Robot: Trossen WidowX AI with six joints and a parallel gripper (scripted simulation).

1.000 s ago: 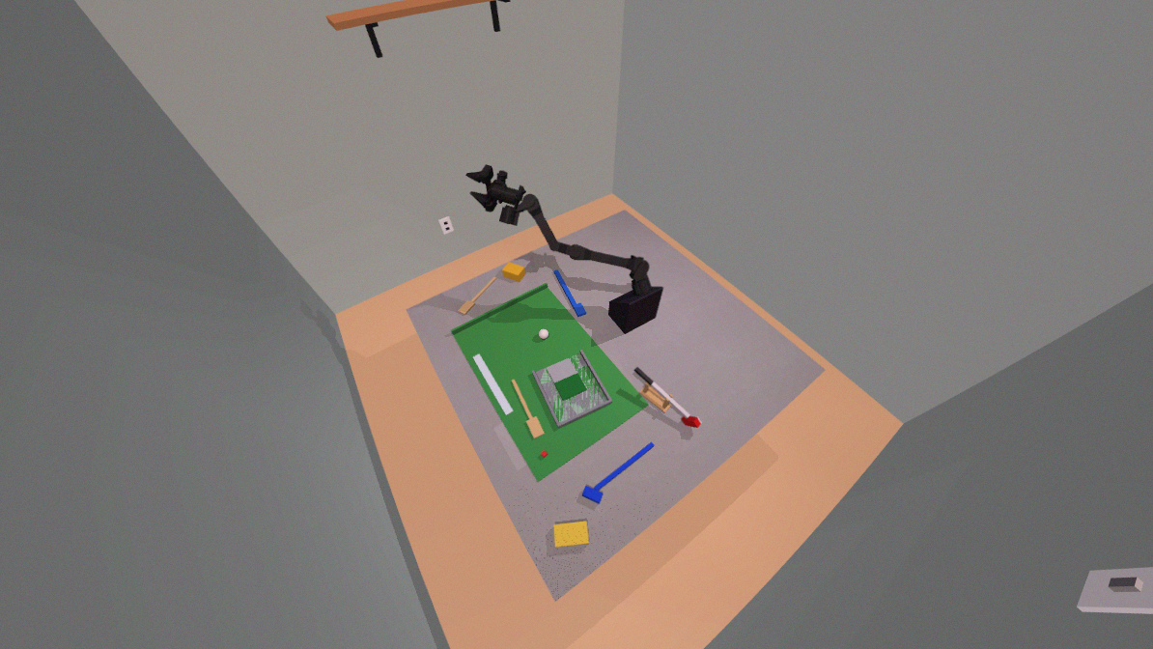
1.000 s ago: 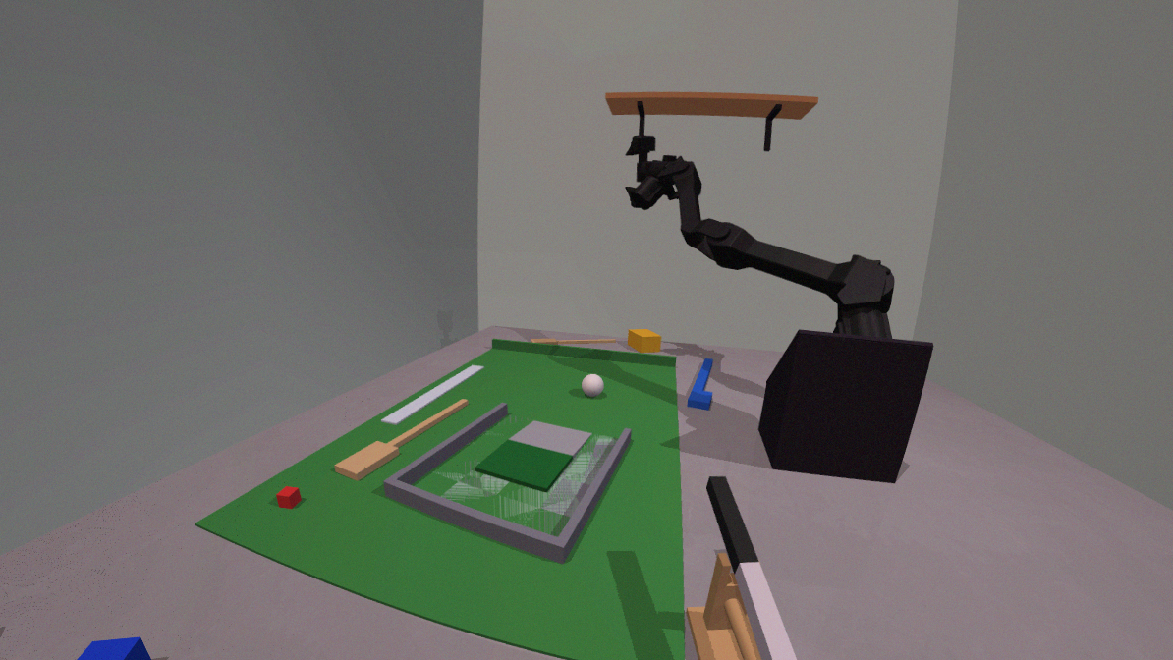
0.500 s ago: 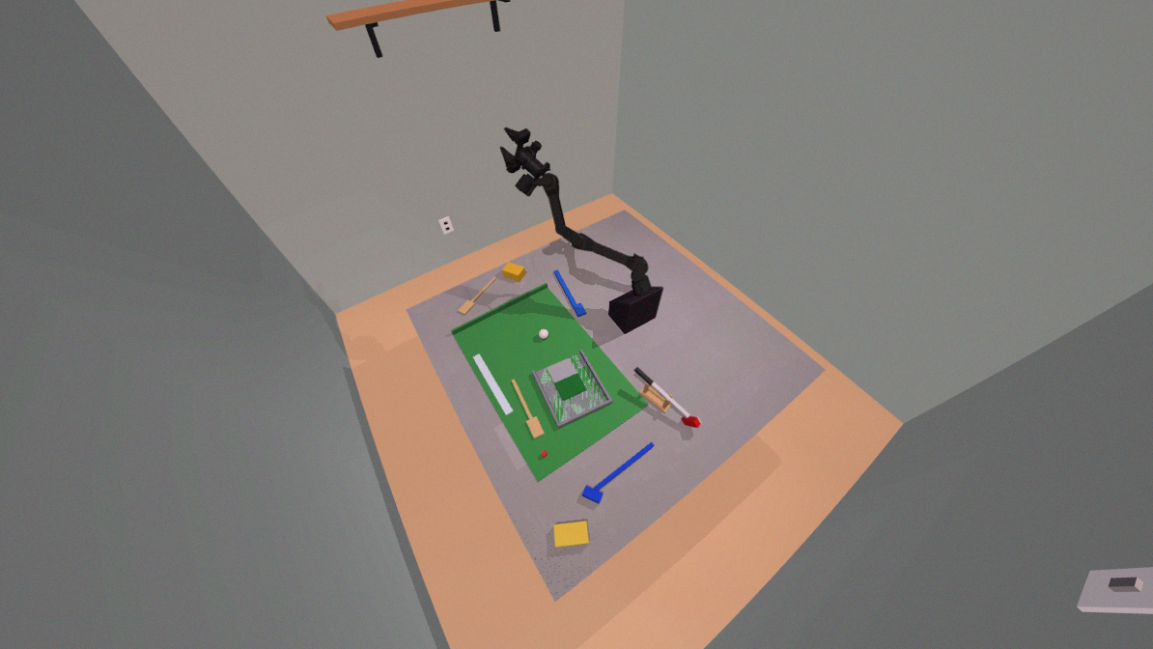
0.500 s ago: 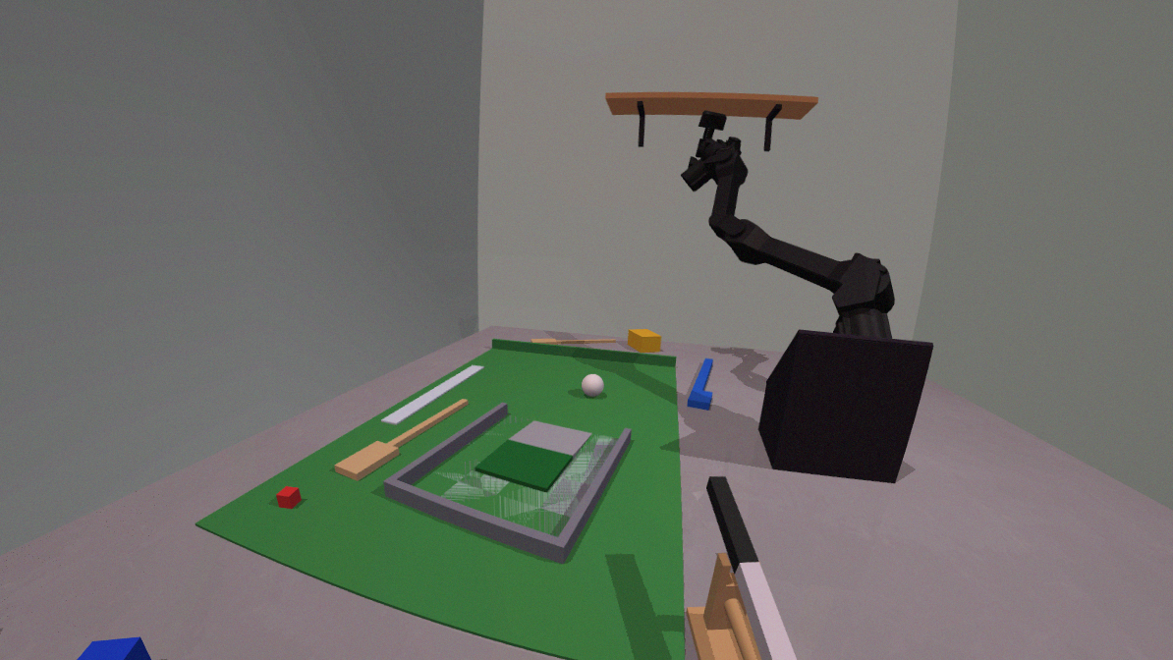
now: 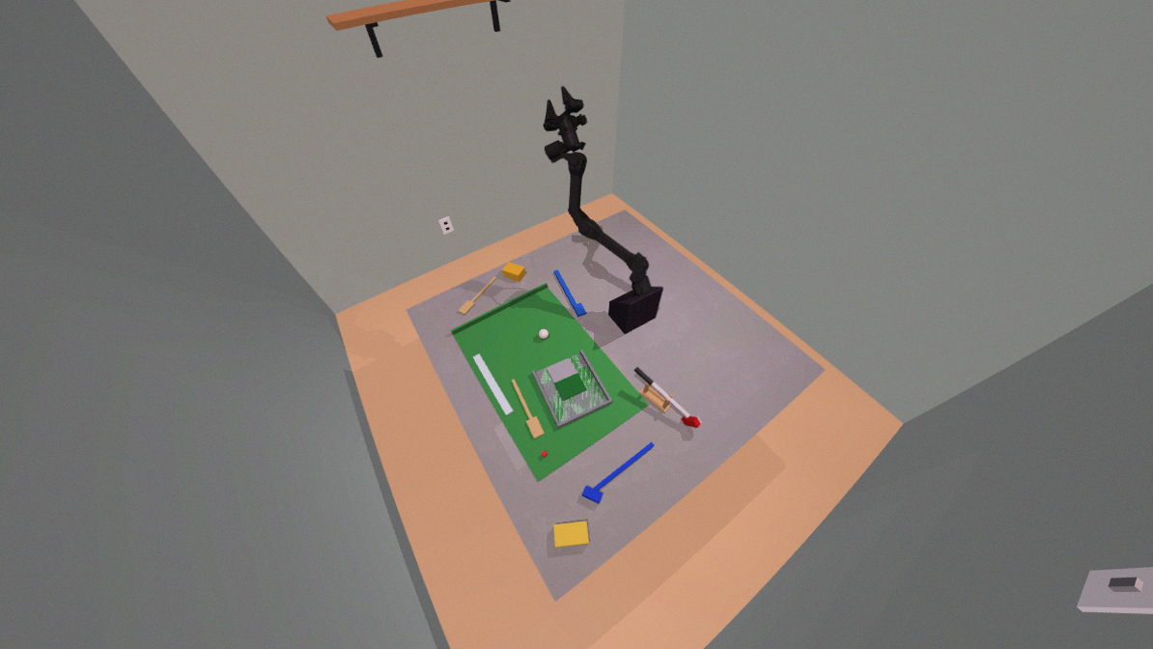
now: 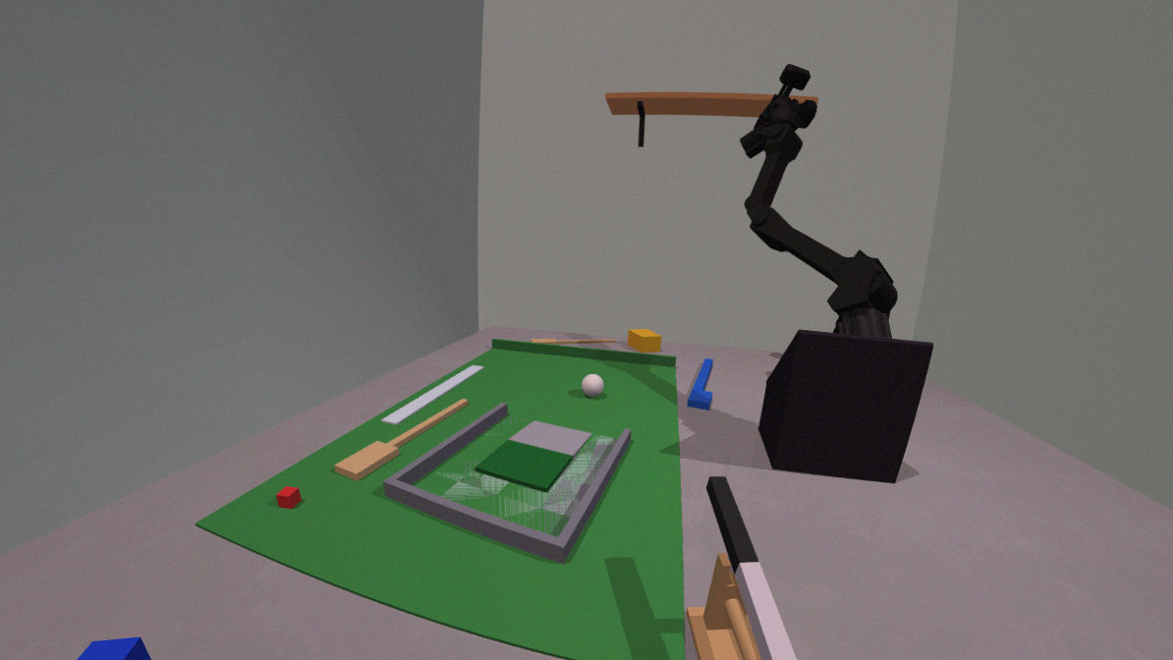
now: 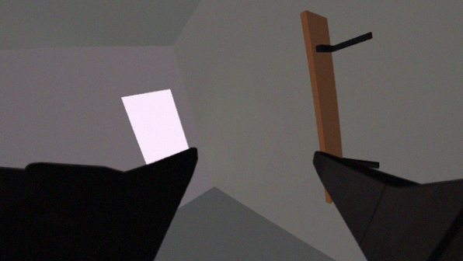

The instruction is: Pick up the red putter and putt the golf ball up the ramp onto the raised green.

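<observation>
The red putter, with a black grip, a white shaft and a red head, lies on a small wooden stand on the grey floor, right of the green mat. The white golf ball sits on the mat's far part. The raised green with its grey ramp lies inside a low grey frame. My gripper is open and empty. It points up, high above the arm's base, far from the putter and the ball.
Two blue putters, two wooden putters, two yellow blocks, a small red cube and a white strip lie around. A wooden wall shelf is near the gripper. The black base box stands beside the mat.
</observation>
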